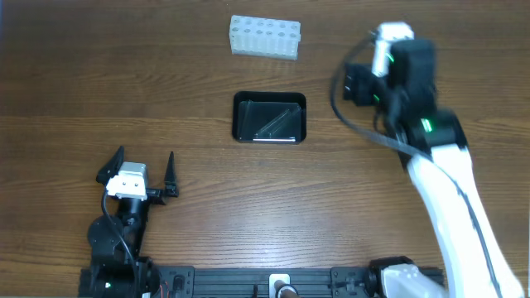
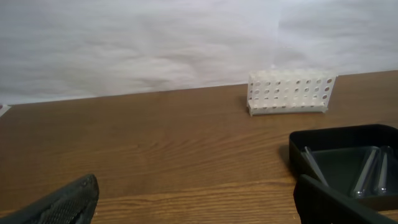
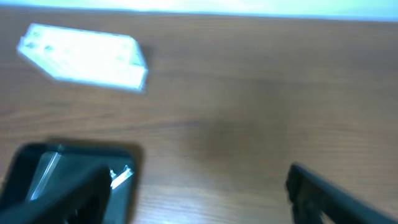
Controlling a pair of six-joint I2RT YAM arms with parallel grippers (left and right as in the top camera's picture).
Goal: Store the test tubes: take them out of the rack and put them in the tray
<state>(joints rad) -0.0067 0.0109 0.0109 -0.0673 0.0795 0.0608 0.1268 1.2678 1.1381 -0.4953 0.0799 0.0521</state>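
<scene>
Brown wood-grain worktop [image 1: 124, 83]. White perforated plastic rack [image 1: 264, 36] at upper centre of frame; black rectangular plastic tray [image 1: 237, 120] below it, apart.

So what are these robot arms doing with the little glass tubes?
Their job is moving test tubes from the black tray into the white rack. A few clear tubes lie in the tray, and none stick up from the rack. Neither arm holds anything: the left gripper is open near its base, the right gripper open to the tray's right.
</scene>
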